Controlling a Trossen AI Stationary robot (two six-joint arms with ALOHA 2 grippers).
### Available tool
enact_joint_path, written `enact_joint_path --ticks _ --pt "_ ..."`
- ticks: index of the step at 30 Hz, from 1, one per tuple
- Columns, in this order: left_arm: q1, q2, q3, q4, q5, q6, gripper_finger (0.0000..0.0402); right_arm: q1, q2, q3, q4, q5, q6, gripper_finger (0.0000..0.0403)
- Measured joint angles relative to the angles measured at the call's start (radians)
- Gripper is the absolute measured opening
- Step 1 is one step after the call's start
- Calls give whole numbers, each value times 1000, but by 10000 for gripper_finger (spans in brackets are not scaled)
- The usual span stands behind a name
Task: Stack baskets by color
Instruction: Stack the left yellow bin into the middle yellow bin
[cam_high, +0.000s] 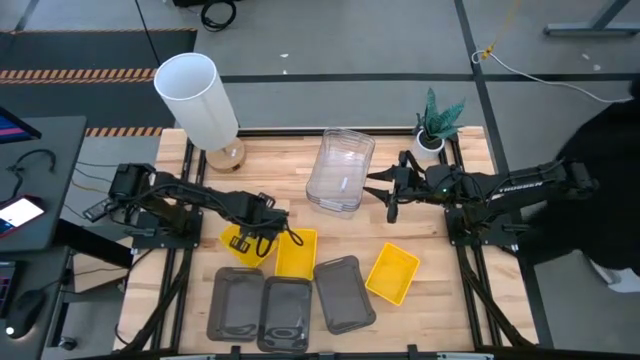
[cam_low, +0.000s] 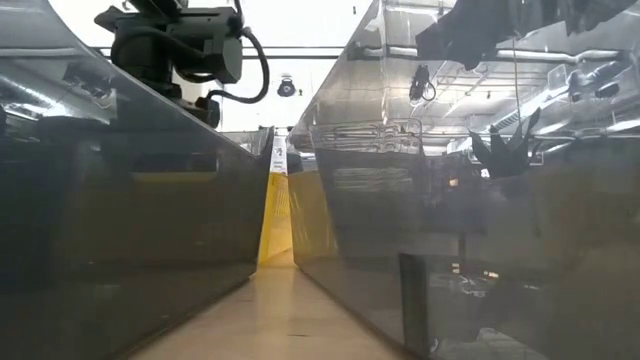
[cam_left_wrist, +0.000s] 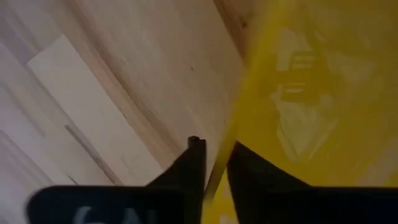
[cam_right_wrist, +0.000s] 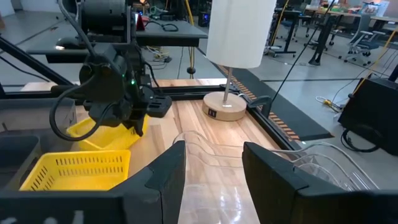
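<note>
Seen from above, a pale wooden table (cam_high: 330, 215) holds shallow rectangular plastic baskets with rounded corners. The left gripper (cam_high: 252, 243) is low over a bright yellow basket (cam_high: 236, 240) near the table's left-centre, and the arm hides most of that basket, so its long axis cannot be read. In the left wrist view the two dark fingers (cam_left_wrist: 249, 171) stand nearly together with the yellow rim between them, pinching it. A second yellow basket (cam_high: 297, 252) sits just beside it, long axis running from the far edge toward the near edge. A third yellow basket (cam_high: 392, 272) lies apart to the right, turned diagonally.

Three dark grey baskets line the near edge: the left grey basket (cam_high: 234, 303) and middle grey basket (cam_high: 286, 312) touch side by side, long axes pointing near to far; the right grey basket (cam_high: 344, 293) is tilted slightly.

A stack of clear baskets (cam_high: 340, 170) rests at far centre, long axis near to far; how many are nested is hard to tell. The right gripper (cam_high: 388, 187) hovers just beside it, jaws partly open and holding nothing.

A tall white cylinder on a round wooden base (cam_high: 200, 100) stands at the far left, a small potted green plant (cam_high: 436, 122) at the far right.

The table-height view is almost filled by blurred grey basket walls.
</note>
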Motion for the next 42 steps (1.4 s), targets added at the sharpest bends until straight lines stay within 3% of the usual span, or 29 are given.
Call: enact_joint_path --ticks 3,12,18,26,32,37,42 --pt "-20 0 19 -47 -22 23 13 0 0 0 0 0 0 164" --pt "-95 -10 177 -226 -315 140 11 0 0 0 0 0 -1 164" --pt "-149 -11 306 -280 -397 176 10 0 0 0 -1 0 -1 164" --pt "-224 -16 428 -244 -492 392 10 0 0 0 -1 0 -8 164" --pt "-253 -16 451 -108 -494 485 10 0 0 0 -1 0 -8 164" --pt "-277 -16 435 13 -395 578 10 0 0 0 -1 0 -8 164" --pt "-298 -16 385 113 -389 638 10 0 0 0 -1 0 -8 164"
